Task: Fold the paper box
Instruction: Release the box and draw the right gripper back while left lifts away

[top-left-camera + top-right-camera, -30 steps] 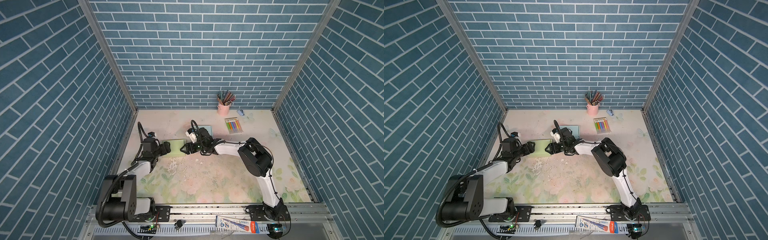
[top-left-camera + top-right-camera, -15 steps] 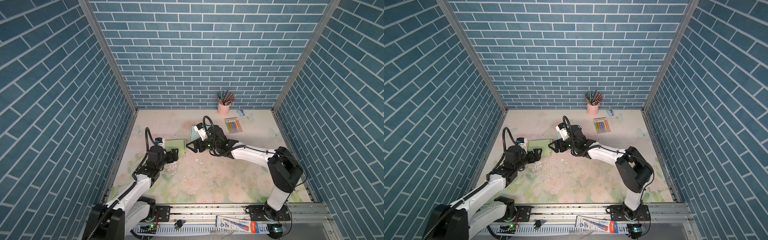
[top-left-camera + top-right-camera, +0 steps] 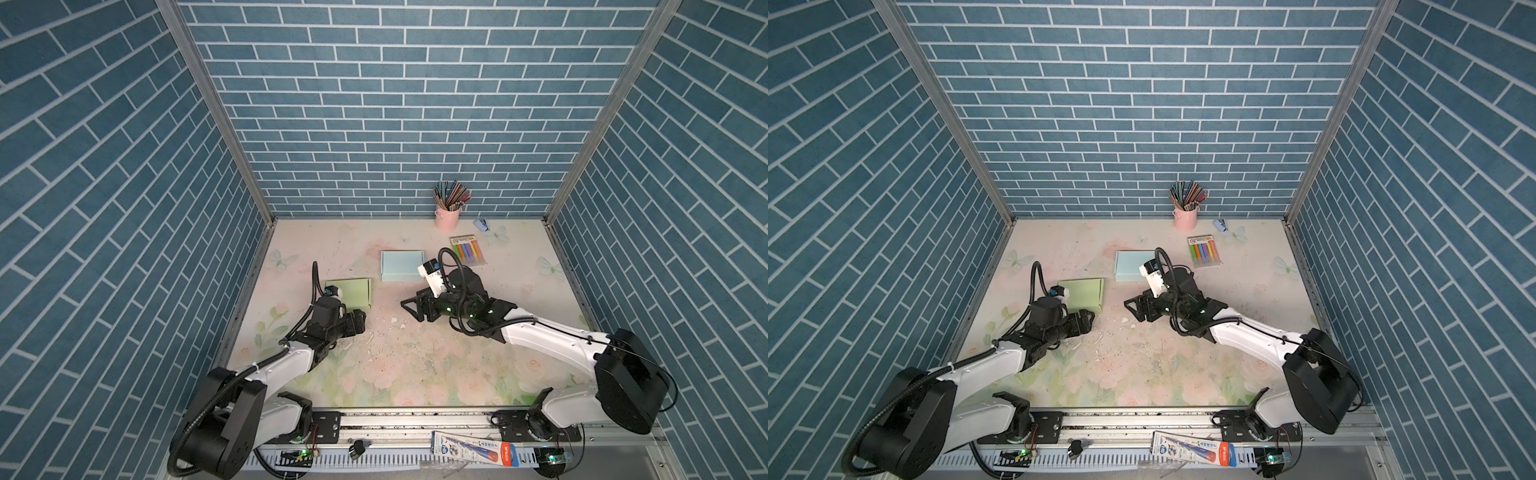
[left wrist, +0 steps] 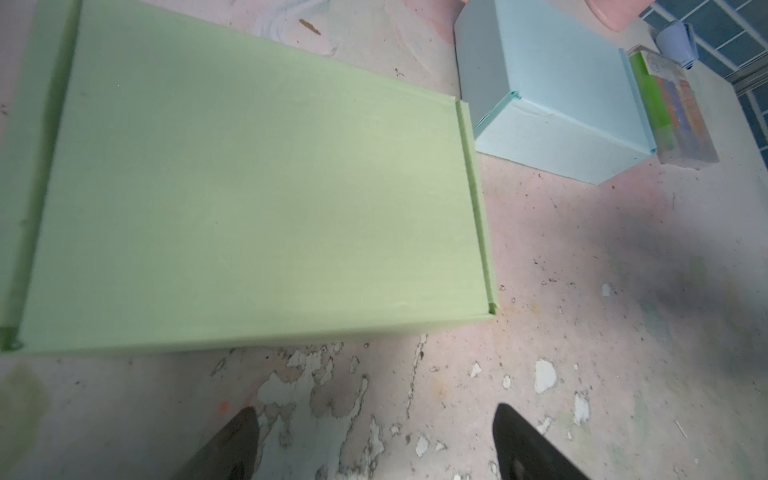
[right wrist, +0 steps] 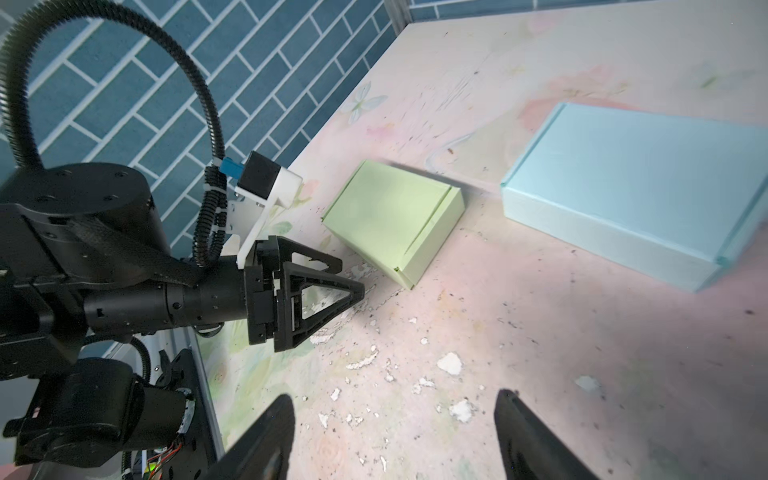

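Observation:
A closed green paper box lies flat on the table at the left, with nothing touching it. It fills much of the left wrist view and shows in the right wrist view. My left gripper hovers just in front of the box's near edge, open and empty. My right gripper is to the right of the box, a gap away, open and empty, pointing left towards it.
A closed light blue paper box lies behind and to the right of the green one. Farther back stand a pink cup of pencils and a pack of markers. Paint flakes dot the table's middle.
Both grippers were at the green box's sides a second ago. The left one has drawn back towards the front, and the right one up and to the right, away from it. The box has stayed where it was.

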